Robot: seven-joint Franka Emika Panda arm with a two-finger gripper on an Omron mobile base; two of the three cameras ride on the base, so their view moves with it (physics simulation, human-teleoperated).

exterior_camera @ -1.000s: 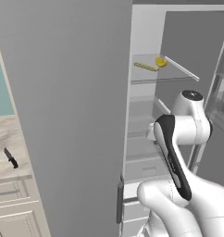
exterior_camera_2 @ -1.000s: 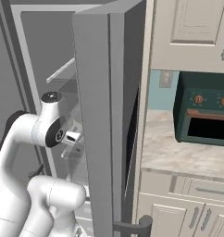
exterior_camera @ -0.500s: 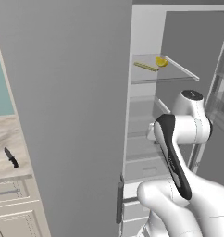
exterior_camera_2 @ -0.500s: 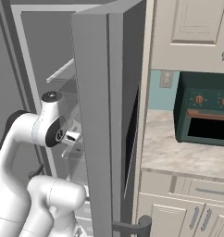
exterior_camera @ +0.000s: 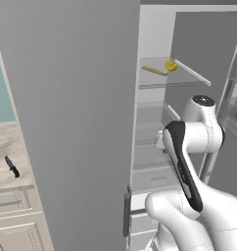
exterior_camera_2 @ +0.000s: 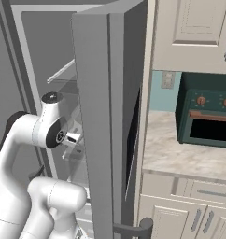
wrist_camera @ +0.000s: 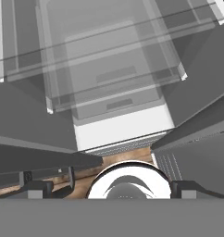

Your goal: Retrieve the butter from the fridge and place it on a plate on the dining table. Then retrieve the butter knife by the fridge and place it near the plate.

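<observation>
Yellow-olive butter lies flat on the fridge's upper glass shelf, long axis running back towards the bright wedge — well above the arm's wrist, whose gripper points down at the drawers, fingers spread wide, holding nothing.

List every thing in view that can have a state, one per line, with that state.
fridge: doors swung open, shelves exposed.
butter: lying flat on the upper glass shelf, untouched.
yellow wedge: on the same shelf, beside the butter.
butter knife: lying on the counter left of the fridge.
gripper: open, holding nothing, looking down over the fridge's shelves and drawers.
green oven: door closed.
</observation>
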